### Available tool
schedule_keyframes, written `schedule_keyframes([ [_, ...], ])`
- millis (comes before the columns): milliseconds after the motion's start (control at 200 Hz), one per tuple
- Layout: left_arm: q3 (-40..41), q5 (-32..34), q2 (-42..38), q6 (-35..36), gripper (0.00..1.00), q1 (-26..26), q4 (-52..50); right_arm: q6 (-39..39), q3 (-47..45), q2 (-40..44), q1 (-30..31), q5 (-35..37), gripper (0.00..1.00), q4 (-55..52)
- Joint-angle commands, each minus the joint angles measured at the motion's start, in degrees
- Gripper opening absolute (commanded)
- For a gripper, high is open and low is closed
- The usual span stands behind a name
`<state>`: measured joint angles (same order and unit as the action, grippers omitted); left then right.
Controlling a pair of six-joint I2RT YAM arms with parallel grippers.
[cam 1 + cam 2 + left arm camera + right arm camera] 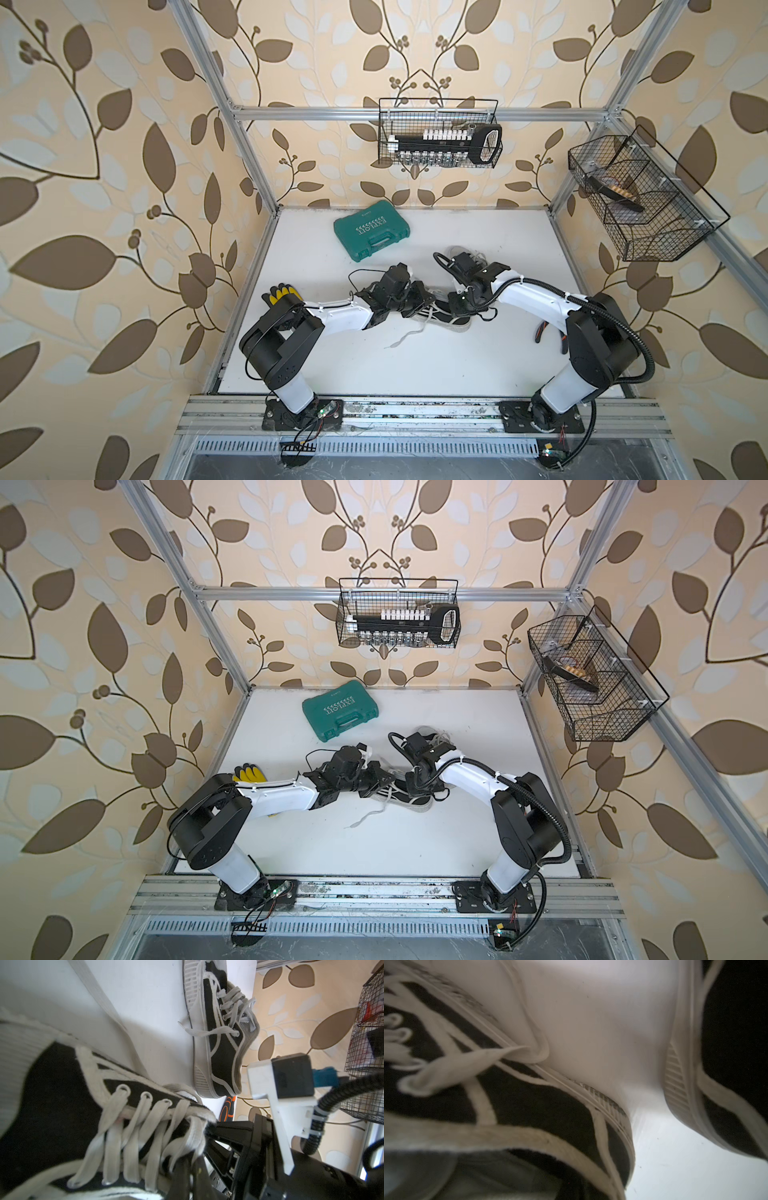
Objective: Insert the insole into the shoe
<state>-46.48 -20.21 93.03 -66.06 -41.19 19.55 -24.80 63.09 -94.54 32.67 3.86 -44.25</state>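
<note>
A black canvas shoe with white laces lies mid-table in both top views, under both wrists. My left gripper reaches in from the left. In the left wrist view its dark fingers are pressed together on the white tongue end beside the laces. My right gripper dips into the shoe's heel opening and its tips are hidden; it is shut. The right wrist view shows the shoe's collar close up. Inside it is a blurred pale grey surface, and I cannot tell whether that is the insole.
A second matching shoe stands on its sole behind the right wrist. A green tool case is at the back. A yellow-black glove lies at the left and orange-handled pliers at the right. Wire baskets hang above.
</note>
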Motion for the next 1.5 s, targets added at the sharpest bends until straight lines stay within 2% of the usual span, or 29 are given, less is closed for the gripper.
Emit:
schedule_keyframes([
  [0, 0.1, 0.6, -4.0, 1.7, 0.00, 0.4, -0.8, 2.0, 1.6, -1.3, 1.4, 11.8, 0.00, -7.1],
  [45, 0.0, 0.2, -4.0, 1.8, 0.00, 0.4, -1.0, 2.4, 2.4, -1.2, 1.6, 11.9, 0.00, -7.9],
  [100, 0.0, -0.8, -3.3, 1.8, 0.00, 0.4, -1.1, 2.7, 3.9, -0.6, 2.3, 11.9, 0.21, -9.2],
  [155, 0.2, -1.9, -2.2, 1.5, 0.00, 0.4, -0.6, 2.7, 5.7, 0.4, 3.4, 12.5, 0.35, -10.5],
  [190, 0.8, -2.2, -1.5, 1.0, 0.00, 0.4, 0.4, 2.6, 6.8, 1.0, 3.9, 12.6, 0.41, -11.3],
  [270, 2.1, -2.5, -0.6, 0.1, 0.00, 0.2, 2.3, 2.6, 8.9, 2.0, 4.4, 12.3, 0.46, -13.1],
  [365, 2.8, -2.0, -0.4, 0.1, 0.00, 0.3, 2.8, 3.0, 10.8, 2.8, 4.4, 11.7, 0.47, -15.1],
  [460, 3.0, -1.9, -0.4, 0.2, 0.00, 0.2, 2.6, 3.3, 11.4, 4.2, 4.4, 10.6, 0.46, -15.1],
  [515, 3.1, -1.9, -0.2, 0.2, 0.00, 0.3, 2.8, 3.7, 10.3, 5.4, 4.5, 8.6, 0.41, -12.7],
  [555, 3.1, -1.9, -0.1, 0.2, 0.00, 0.3, 2.9, 4.2, 9.0, 6.1, 4.5, 6.5, 0.33, -10.1],
  [640, 3.4, -1.9, 0.2, -0.1, 0.00, 0.3, 3.4, 5.1, 5.0, 6.7, 4.4, 1.5, 0.07, -2.6],
  [680, 3.3, -2.0, 0.3, -0.1, 0.00, 0.3, 3.5, 5.1, 2.5, 6.5, 4.4, 0.5, 0.00, 1.5],
  [885, 3.7, -1.9, 0.1, 0.1, 0.00, 0.3, 2.9, 5.4, -2.0, -3.0, 1.8, 0.4, 0.00, 14.5],
  [960, 3.7, -2.2, 0.2, 0.2, 0.00, 0.3, 2.9, 6.3, 0.1, -5.2, 1.6, 3.2, 0.00, 12.5],
  [1125, 4.0, -1.7, -0.3, 0.4, 0.00, 0.3, 2.6, 7.0, 3.1, 0.9, 4.5, 10.5, 0.00, 5.5],
  [1260, 3.8, -1.9, -0.2, 0.5, 0.00, 0.3, 2.5, 4.6, -0.1, 2.7, 4.2, 12.0, 0.00, 5.2],
  [1370, 4.3, -1.9, -0.4, 0.5, 0.00, 0.3, 2.5, 3.6, -3.9, -2.3, -0.1, 7.6, 0.00, 11.7],
  [1495, 4.5, -1.6, -1.0, 0.8, 0.00, 0.3, 1.8, 5.9, 1.1, -8.2, -0.9, 11.3, 0.00, 7.7],
])
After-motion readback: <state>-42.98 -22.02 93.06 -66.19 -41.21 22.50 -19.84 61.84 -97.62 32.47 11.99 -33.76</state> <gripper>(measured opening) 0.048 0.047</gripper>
